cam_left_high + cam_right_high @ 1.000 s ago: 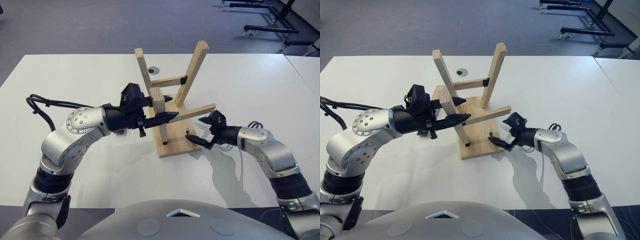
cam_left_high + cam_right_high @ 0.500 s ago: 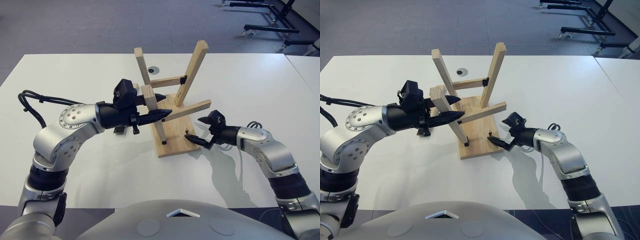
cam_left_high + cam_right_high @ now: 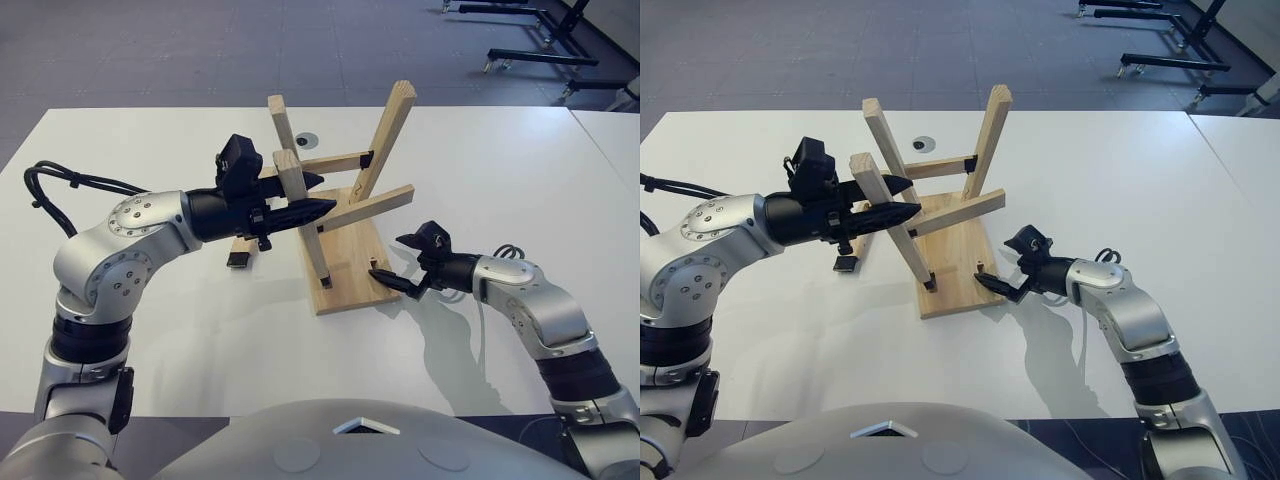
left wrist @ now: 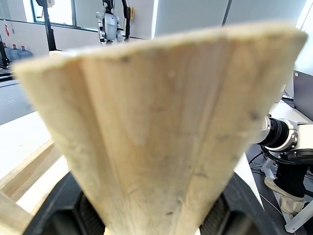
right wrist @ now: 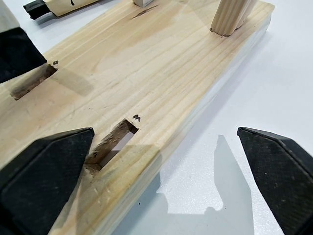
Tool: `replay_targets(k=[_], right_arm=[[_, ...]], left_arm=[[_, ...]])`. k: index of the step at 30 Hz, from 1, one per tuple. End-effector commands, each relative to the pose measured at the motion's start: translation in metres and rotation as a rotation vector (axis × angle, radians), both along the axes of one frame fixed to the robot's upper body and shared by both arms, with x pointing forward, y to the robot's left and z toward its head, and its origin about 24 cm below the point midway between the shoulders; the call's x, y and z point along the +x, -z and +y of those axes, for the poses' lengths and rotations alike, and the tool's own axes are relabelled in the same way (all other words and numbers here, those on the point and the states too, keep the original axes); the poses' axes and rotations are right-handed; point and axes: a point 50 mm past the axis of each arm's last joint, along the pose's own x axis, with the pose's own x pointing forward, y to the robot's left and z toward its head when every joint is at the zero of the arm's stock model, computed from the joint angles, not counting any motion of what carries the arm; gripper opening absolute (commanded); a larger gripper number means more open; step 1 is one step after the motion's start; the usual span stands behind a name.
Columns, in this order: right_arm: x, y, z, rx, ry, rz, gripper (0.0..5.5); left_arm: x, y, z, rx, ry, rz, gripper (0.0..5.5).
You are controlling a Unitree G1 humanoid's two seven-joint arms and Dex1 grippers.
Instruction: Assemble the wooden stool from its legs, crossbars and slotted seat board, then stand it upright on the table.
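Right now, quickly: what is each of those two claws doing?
Left gripper: shut on a wooden leg.
Right gripper: open, holding nothing, at a corner of the seat board.

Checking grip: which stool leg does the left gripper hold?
The nearest leg, tilted toward the robot's left, clamped near its top by the left gripper; the far left leg and tall right leg stand free.

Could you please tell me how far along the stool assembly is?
Done: two legs and a crossbar stand in the seat board. In hand: the left tool grips a tilted third leg carrying a second crossbar; the right tool hangs open by an empty slot. Left: filling that slot, then standing everything upright.
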Motion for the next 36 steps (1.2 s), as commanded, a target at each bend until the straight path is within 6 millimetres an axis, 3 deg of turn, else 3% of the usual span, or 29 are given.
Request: replay_targets(k=[1,36], right_arm=[[-0.016,0.025,-0.003,-0.067,0.002,0.137,5.40],[-0.019,0.027,0.004,-0.056,-0.012,0.147,5.40]], left_arm=[[-0.003,0.004,-0.005,0.003,0.005,-0.011,2.05],[0.000,0.016,-0.002,0.126,0.056,-0.115,2.05]])
